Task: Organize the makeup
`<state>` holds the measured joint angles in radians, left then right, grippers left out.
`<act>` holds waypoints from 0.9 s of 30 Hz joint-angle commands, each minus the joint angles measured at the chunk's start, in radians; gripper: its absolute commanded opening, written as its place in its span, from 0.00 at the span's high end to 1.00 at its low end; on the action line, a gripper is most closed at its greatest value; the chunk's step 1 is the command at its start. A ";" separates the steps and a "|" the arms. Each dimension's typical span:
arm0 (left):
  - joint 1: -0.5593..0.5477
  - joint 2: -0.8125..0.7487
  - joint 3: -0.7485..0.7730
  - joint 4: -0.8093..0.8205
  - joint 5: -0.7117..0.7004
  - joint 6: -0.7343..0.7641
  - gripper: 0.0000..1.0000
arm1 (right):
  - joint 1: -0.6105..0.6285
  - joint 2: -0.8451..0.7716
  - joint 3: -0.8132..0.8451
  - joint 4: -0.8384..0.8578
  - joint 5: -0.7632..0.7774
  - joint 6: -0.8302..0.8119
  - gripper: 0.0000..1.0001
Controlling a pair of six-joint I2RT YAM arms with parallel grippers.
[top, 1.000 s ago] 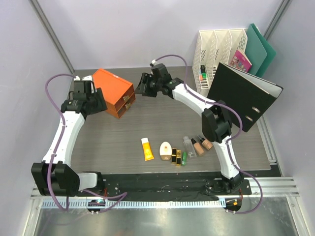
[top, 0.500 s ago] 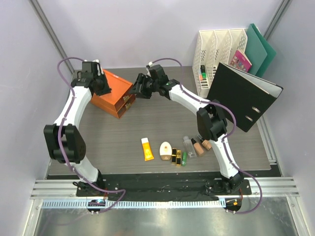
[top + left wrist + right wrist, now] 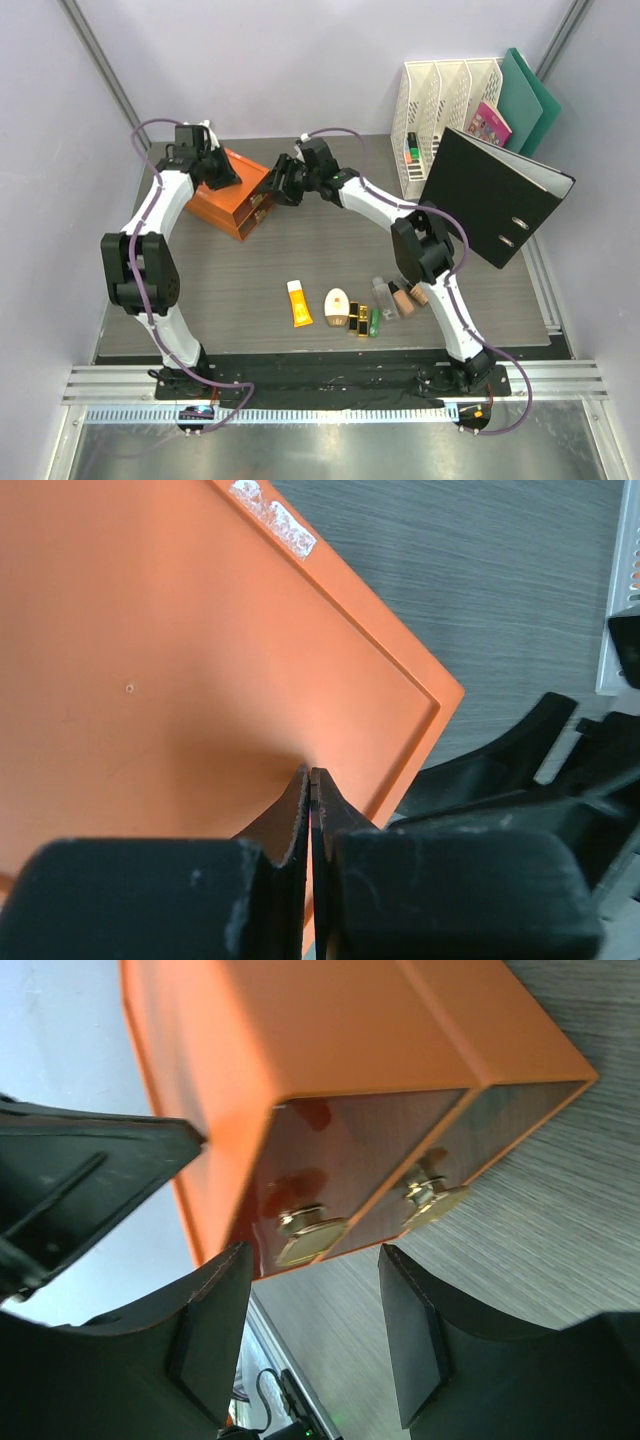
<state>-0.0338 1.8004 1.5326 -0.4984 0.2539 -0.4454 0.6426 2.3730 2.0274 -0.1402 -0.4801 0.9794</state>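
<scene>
The makeup lies in a row near the table's front: orange-yellow tube (image 3: 298, 303), cream oval compact (image 3: 337, 302), black-gold lipsticks (image 3: 359, 318), small green tube (image 3: 374, 321), clear bottle (image 3: 384, 297) and beige foundation bottles (image 3: 408, 295). Neither gripper is near it. My left gripper (image 3: 218, 172) is shut and empty, its tips (image 3: 311, 772) resting on the top of the orange box with drawers (image 3: 232, 190). My right gripper (image 3: 272, 186) is open in front of the box, its jaws (image 3: 315, 1270) on either side of the upper drawer's gold knob (image 3: 310, 1235), not touching it.
A second gold knob (image 3: 435, 1198) is on the lower drawer. At the back right stand a white file rack (image 3: 440, 100), a leaning black binder (image 3: 495, 195), green folders (image 3: 530, 95) and a pink booklet (image 3: 490, 123). A small tube (image 3: 411, 148) stands in the rack.
My left arm swung from the box's left side up onto its top. My right gripper moved left and closer to the drawer fronts. The makeup has not moved.
</scene>
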 commanded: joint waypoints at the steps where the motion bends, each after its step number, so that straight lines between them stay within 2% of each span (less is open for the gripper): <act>1: 0.011 0.028 -0.028 0.017 0.041 -0.010 1.00 | 0.011 -0.003 0.002 0.039 -0.018 0.031 0.41; 8: 0.012 0.047 -0.029 0.009 0.042 -0.004 1.00 | 0.017 0.025 0.019 0.040 -0.020 0.041 0.41; 13: 0.012 0.053 -0.025 0.000 0.036 0.002 1.00 | 0.029 0.069 0.095 -0.030 -0.012 0.035 0.46; 16: 0.014 0.057 -0.019 -0.014 0.030 0.004 1.00 | 0.040 0.107 0.206 -0.197 0.046 -0.027 0.54; 17: 0.014 0.060 -0.012 -0.015 0.027 0.004 1.00 | 0.046 0.114 0.221 -0.229 0.061 -0.042 0.61; 19: 0.014 0.065 -0.006 -0.026 0.028 0.008 1.00 | 0.049 0.120 0.226 -0.272 0.093 -0.042 0.67; 20: 0.014 0.066 0.001 -0.029 0.028 0.008 1.00 | 0.049 0.124 0.223 -0.280 0.097 -0.042 0.80; 23: 0.014 0.073 0.012 -0.046 0.013 0.010 1.00 | 0.051 0.127 0.225 -0.328 0.113 -0.050 0.88; 27: 0.018 0.080 0.026 -0.065 0.001 0.004 1.00 | 0.051 0.112 0.225 -0.427 0.149 -0.085 0.90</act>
<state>-0.0238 1.8332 1.5486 -0.4587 0.2974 -0.4610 0.6819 2.4695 2.2509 -0.3843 -0.4187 0.9749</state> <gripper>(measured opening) 0.002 0.129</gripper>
